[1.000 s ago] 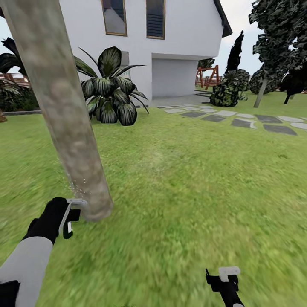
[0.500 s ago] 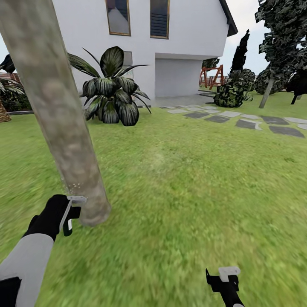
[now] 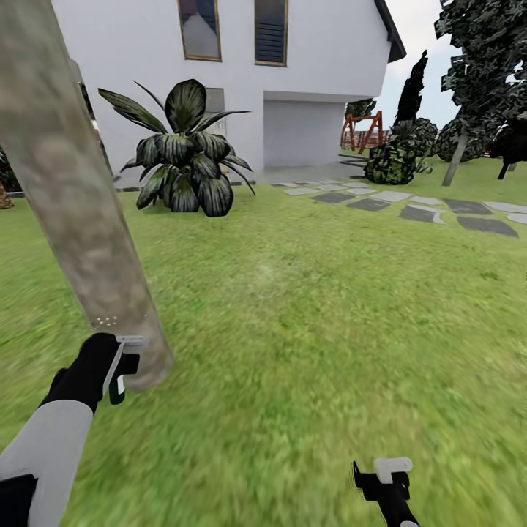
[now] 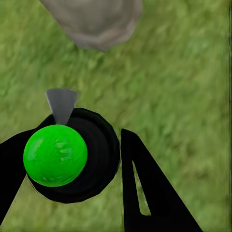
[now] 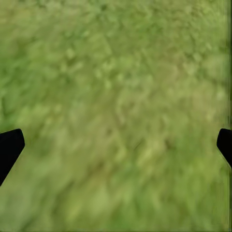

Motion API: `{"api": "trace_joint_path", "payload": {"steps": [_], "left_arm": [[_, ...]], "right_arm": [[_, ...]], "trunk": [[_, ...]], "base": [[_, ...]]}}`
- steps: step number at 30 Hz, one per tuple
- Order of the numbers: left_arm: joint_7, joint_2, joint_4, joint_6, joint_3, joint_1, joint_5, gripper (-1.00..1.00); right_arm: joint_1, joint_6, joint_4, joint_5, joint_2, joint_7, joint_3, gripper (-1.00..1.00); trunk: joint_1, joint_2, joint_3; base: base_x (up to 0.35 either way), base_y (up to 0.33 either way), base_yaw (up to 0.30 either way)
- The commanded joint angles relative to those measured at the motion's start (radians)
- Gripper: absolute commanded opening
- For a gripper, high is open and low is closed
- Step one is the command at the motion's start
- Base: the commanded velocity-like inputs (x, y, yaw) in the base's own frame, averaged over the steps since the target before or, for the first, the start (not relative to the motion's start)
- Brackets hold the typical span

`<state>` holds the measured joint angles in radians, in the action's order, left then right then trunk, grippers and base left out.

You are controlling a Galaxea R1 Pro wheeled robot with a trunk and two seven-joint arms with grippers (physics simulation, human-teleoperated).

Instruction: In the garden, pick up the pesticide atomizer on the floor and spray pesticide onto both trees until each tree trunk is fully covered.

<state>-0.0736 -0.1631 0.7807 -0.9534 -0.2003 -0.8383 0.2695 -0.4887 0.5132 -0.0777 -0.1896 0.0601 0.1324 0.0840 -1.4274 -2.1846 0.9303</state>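
A thick, pale mottled tree trunk leans up from the lawn at the left of the head view. My left gripper is shut on the pesticide atomizer, right beside the trunk's base. Its grey nozzle points at the bark, where a few white specks show. In the left wrist view the atomizer is a black round body with a bright green top between my dark fingers, and the trunk's foot is just beyond. My right gripper hangs open over grass.
A white house stands behind, with a broad-leaved dark plant before it. Grey stepping stones run to the right, past dark bushes, a thin-trunked dark tree and a red-brown frame. Open lawn spreads in front and right.
The whole head view has shifted, so the trunk and plant now sit further left in the picture. Both arms keep their places. The white specks on the bark are fewer.
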Motion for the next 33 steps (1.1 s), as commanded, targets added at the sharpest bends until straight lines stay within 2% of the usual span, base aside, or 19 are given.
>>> {"api": "trace_joint_path", "payload": {"steps": [1,11,16,22,25,27,28,31,33], "left_arm": [[-0.008,0.0,0.001,-0.004,-0.002,-0.001,0.01,-1.0],[-0.008,0.0,0.002,-0.004,-0.002,-0.002,0.01,-1.0],[-0.008,0.0,0.003,-0.004,-0.002,-0.002,0.011,-1.0],[-0.008,-0.013,0.004,-0.005,-0.007,-0.002,0.012,-1.0],[-0.007,-0.035,0.013,-0.005,-0.015,0.0,0.013,-1.0],[-0.008,-0.087,0.025,-0.005,-0.037,0.009,0.011,-1.0],[-0.009,-0.102,0.027,-0.005,-0.049,0.01,0.01,-1.0],[-0.008,-0.094,0.028,-0.004,-0.051,0.01,0.008,-1.0],[-0.007,-0.034,0.03,-0.005,-0.048,-0.001,0.008,-1.0]], "right_arm": [[-0.001,0.002,0.001,-0.011,0.0,0.003,0.008,1.0],[-0.001,0.002,0.001,-0.011,-0.001,0.003,0.008,1.0],[-0.001,0.002,0.001,-0.011,-0.002,0.003,0.007,1.0],[-0.001,0.002,0.001,-0.011,-0.002,0.003,0.007,1.0],[-0.001,0.002,0.001,-0.011,-0.002,0.003,0.007,1.0],[-0.001,0.002,0.001,-0.011,-0.002,0.003,0.007,1.0],[-0.001,0.002,0.001,-0.011,-0.002,0.003,0.007,1.0],[-0.001,0.002,0.001,-0.011,-0.002,0.003,0.007,1.0],[-0.001,0.002,0.002,-0.011,-0.002,0.003,0.007,1.0]], "trunk": [[0.0,0.0,0.001],[0.0,0.0,0.001],[0.0,0.0,0.001],[0.0,0.0,0.001],[0.0,0.0,0.001],[0.0,0.0,0.001],[0.0,0.0,0.001],[0.0,0.0,0.001],[0.0,0.0,0.001]], "base": [[0.131,-0.275,0.0],[0.15,-0.267,0.02],[0.154,-0.265,0.247],[0.154,-0.265,0.276],[0.154,-0.265,0.277],[0.154,-0.265,0.277],[0.154,-0.265,0.277],[0.155,-0.264,0.277],[0.184,-0.24,0.277]]}}
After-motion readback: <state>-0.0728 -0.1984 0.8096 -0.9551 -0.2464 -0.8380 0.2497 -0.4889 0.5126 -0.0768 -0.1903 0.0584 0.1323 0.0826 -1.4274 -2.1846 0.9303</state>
